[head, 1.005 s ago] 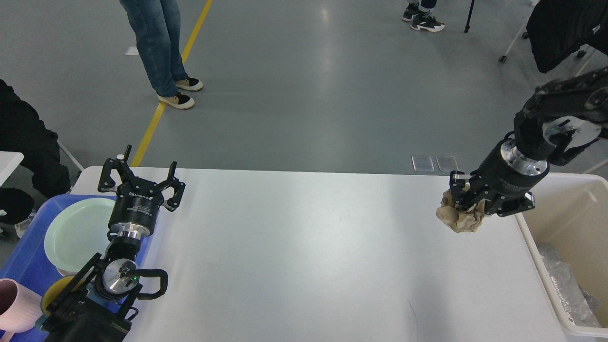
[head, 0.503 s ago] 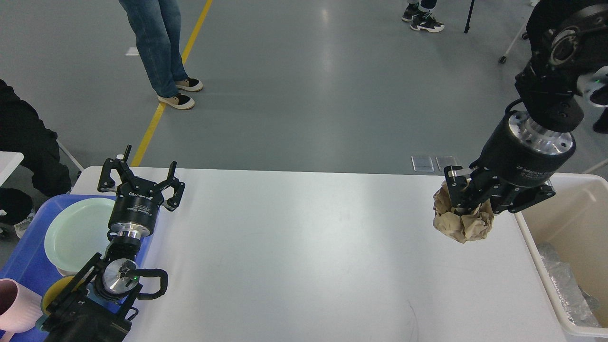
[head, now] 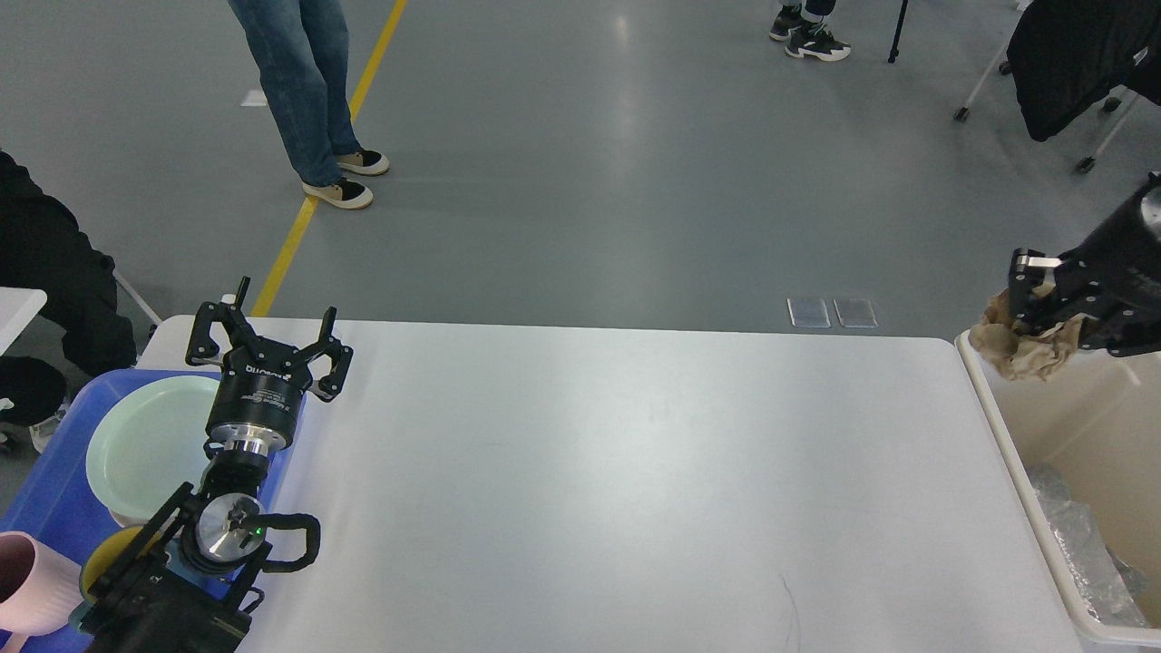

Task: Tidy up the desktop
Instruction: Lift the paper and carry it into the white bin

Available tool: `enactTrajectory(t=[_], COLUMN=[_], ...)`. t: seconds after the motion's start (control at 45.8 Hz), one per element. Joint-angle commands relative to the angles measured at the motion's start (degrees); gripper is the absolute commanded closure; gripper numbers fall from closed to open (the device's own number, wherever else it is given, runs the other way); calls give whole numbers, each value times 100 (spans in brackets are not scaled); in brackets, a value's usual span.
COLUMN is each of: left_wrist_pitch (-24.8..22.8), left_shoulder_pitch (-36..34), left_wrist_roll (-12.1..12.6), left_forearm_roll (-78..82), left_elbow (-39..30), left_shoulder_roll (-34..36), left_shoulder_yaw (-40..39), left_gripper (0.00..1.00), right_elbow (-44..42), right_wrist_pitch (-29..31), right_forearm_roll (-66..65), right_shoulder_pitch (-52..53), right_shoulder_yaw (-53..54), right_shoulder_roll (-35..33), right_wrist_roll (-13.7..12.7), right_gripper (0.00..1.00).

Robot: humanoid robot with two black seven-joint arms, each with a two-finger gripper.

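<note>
The white desktop (head: pixel 617 472) fills the middle of the head view. At the far right my right gripper (head: pixel 1043 304) is shut on a crumpled brown paper ball (head: pixel 1025 349), held in the air over the rim of the cream bin (head: pixel 1007 435). My left gripper (head: pixel 268 336) stands open at the table's back left corner, fingers spread, nothing between them, just beside the blue tray (head: pixel 54 490).
The blue tray holds a pale green plate (head: pixel 145 444), a pink cup (head: pixel 32 580) and a yellow item (head: pixel 104 553). Clear plastic wrap (head: pixel 1079 553) lies inside the bin. People stand on the floor beyond the table.
My right gripper has carried the paper ball up and to the right, from above the table's right side to over the bin's rim. The left arm has not moved.
</note>
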Motion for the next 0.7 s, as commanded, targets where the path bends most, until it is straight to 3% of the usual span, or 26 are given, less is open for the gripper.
enactTrajectory(t=[0.0, 0.109, 0.328, 0.415, 0.525, 0.678], left_wrist_pitch=[-1, -1, -1, -1, -1, -1], left_shoulder_pitch=[0, 0, 0, 0, 0, 0], left_wrist_roll=[2, 2, 2, 2, 2, 2], left_forearm_roll=[-1, -1, -1, -1, -1, -1], left_elbow=[0, 0, 0, 0, 0, 0], left_shoulder_roll=[0, 0, 0, 0, 0, 0], left_shoulder_yaw=[0, 0, 0, 0, 0, 0], left_gripper=[4, 4, 4, 4, 4, 4], right_elbow=[-1692, -3117, -5016, -5325, -5501, -5686], right_wrist_pitch=[-22, -22, -337, -1022, -2304, -3597], right_forearm_roll=[10, 10, 10, 1, -43, -34], right_shoulder_pitch=[-1594, -3071, -5084, -5866, -6833, -7616], right_shoulder_yaw=[482, 1264, 2337, 2566, 2540, 2540], right_shoulder_roll=[-209, -209, -130, 46, 459, 732], right_wrist_roll=[7, -10, -2, -2, -10, -2], right_gripper=[100, 100, 100, 100, 100, 100])
